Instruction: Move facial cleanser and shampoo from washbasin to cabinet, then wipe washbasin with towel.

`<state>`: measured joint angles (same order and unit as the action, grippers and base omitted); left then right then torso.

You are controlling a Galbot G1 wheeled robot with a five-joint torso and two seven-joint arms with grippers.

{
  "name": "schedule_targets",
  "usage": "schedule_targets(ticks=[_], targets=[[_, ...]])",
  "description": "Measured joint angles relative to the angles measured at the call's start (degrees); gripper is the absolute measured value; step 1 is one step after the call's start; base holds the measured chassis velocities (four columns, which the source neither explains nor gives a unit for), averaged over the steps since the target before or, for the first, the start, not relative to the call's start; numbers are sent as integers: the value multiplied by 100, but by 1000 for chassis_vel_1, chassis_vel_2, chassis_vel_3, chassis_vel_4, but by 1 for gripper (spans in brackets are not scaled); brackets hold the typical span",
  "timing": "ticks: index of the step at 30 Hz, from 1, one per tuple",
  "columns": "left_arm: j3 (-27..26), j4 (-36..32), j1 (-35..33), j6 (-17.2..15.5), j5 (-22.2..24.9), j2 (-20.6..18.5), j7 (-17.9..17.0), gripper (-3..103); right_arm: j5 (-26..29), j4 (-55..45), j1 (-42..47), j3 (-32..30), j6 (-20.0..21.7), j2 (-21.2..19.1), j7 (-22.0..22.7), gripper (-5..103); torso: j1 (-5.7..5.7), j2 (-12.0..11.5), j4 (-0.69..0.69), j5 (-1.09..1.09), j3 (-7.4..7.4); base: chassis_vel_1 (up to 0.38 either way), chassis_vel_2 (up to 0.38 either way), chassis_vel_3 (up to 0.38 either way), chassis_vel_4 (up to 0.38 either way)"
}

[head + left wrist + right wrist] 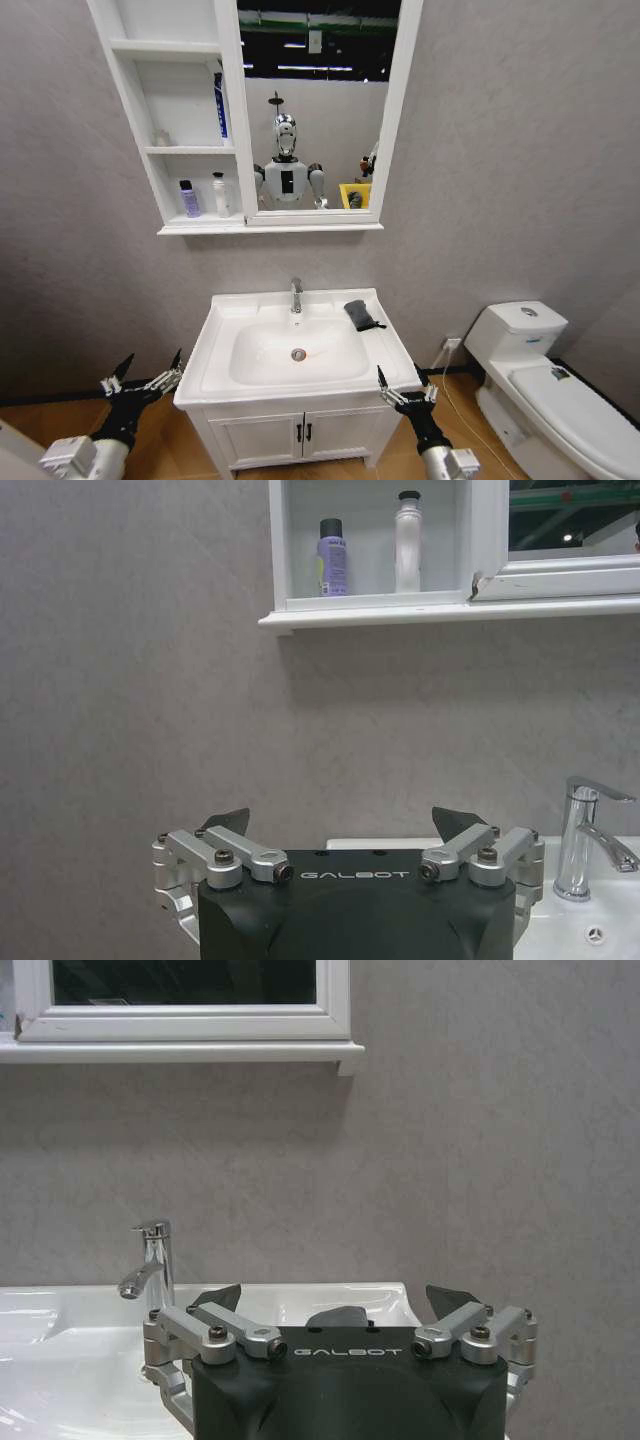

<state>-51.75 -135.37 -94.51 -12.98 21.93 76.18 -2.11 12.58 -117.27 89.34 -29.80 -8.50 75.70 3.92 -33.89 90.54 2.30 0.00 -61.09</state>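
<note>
Overhead, the cabinet (190, 120) holds a purple bottle (189, 198) and a white bottle (220, 194) on its lowest shelf. Below, the washbasin (225, 325) carries the towel (361, 315) (bunched, on the rim right of the tap (296, 295)). Left gripper (140, 377) and right gripper (405, 386) flank the washbasin's front corners, jaws spread, empty.

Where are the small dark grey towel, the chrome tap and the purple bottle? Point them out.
small dark grey towel (360, 314), head view, cloth's middle.
chrome tap (296, 295), head view, upright body.
purple bottle (333, 566), left wrist view, label.
</note>
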Motion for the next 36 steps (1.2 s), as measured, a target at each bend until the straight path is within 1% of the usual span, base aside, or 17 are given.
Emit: schedule_targets(ticks=[2, 3, 5, 6, 7, 8, 9, 11, 12, 15, 17, 19, 20, 23, 27, 29, 36], targets=[[10, 9, 17, 0, 7, -10, 0, 100, 124, 180, -442, -50, 290, -70, 42, 100, 0, 0, -3, 1, 0, 0, 0, 0, 0], [10, 9, 17, 0, 7, -10, 0, 100, 124, 180, -442, -50, 290, -70, 42, 100, 0, 0, -3, 1, 0, 0, 0, 0, 0], [17, 18, 30, 0, 13, -16, -4, 100, 420, 405, -943, -160, 648, -184, 111, 100, -1, 0, -6, -1, -1, 0, 0, 0, 0], [21, 21, 35, 0, 17, -20, -4, 100, 589, 523, -1190, -197, 817, -246, 166, 100, -1, -1, -1, 1, -1, 0, 0, 0, 0], [21, 21, 35, 0, 17, -20, -4, 100, 589, 523, -1190, -197, 817, -246, 166, 100, -1, -1, -1, 1, -1, 0, 0, 0, 0], [27, 26, 44, -2, 24, -27, -4, 100, 887, 859, -1877, -169, 1115, -399, 243, 100, -1, -1, -1, 0, -1, 0, 0, 0, 0], [27, 26, 44, -2, 24, -27, -4, 100, 887, 859, -1877, -169, 1115, -399, 243, 100, -1, -1, -1, 0, -1, 0, 0, 0, 0], [32, 32, 53, -4, 30, -32, -4, 100, 1045, 1415, -2799, 37, 1346, -574, 248, 100, -2, -1, -6, -1, -2, 0, 0, 0, 0], [32, 32, 53, -4, 30, -32, -4, 100, 1045, 1415, -2799, 37, 1346, -574, 248, 100, -2, -1, -6, -1, -2, 0, 0, 0, 0], [39, 39, 63, -7, 35, -38, -10, 100, 1075, 2546, -3957, 459, 1491, -630, 139, 100, -2, -2, -1, 0, -2, 0, 0, 0, 0], [42, 40, 66, -9, 37, -40, -8, 100, 1076, 2861, -4247, 580, 1499, -601, 116, 100, -2, -2, -1, 2, -2, 0, 0, 0, 0], [44, 43, 70, -10, 40, -42, -11, 100, 1124, 3756, -5035, 935, 1494, -445, 20, 100, -2, -1, -5, -4, -1, 0, 0, 0, 0], [44, 43, 70, -10, 40, -42, -11, 100, 1124, 3756, -5035, 935, 1494, -445, 20, 100, -2, -1, -5, -4, -1, 0, 0, 0, 0], [47, 46, 74, -13, 44, -45, -14, 100, 1133, 4941, -5767, 1267, 1439, -208, -131, 100, -3, -2, -4, -1, -1, 0, 0, 0, 0], [48, 46, 77, -14, 45, -46, -15, 100, 1048, 5598, -6035, 1405, 1438, -84, -158, 100, -3, -2, -4, 1, -2, 0, 0, 0, 0], [49, 48, 79, -14, 46, -47, -15, 100, 695, 6113, -6180, 1417, 1453, -57, -248, 100, -2, -2, -2, -1, -1, 0, 0, 0, 0], [52, 51, 82, -17, 49, -49, -16, 100, 860, 6380, -6198, 1591, 1589, -189, -430, 100, -1, -1, -2, 0, 0, 0, 0, 0, 0]])
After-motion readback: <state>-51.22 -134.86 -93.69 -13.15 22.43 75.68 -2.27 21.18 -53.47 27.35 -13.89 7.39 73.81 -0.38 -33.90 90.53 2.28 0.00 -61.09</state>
